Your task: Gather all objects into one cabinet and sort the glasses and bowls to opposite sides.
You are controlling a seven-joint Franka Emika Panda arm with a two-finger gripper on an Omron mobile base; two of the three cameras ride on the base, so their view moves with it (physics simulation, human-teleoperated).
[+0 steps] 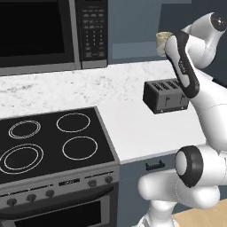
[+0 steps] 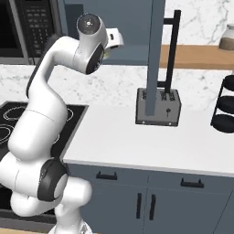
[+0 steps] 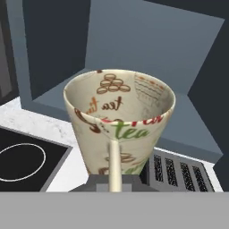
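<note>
**Holding a beige mug aloft before the open cabinet**

Left base view: raised high at upper right, the hand (image 1: pixel 167 44) closed on the beige mug (image 1: pixel 162 38), well above the dark toaster (image 1: pixel 166 95) on the white tabletop (image 1: pixel 133 128). Black stovetop (image 1: pixel 48 142) at left, microwave (image 1: pixel 44 31) behind it.

Right base view: arched up from lower left, the white arm (image 2: pixel 50 105). Standing open, the slate cabinet door (image 2: pixel 155 55) with its long black bar handle (image 2: pixel 171 50), in front of the toaster (image 2: pixel 157 107).

Hand view: clamped at its handle, the mug (image 3: pixel 120 120), printed with "tea" lettering, rim up. Beyond it the cabinet (image 3: pixel 147 58) interior; below right, toaster slots (image 3: pixel 176 172).
</note>
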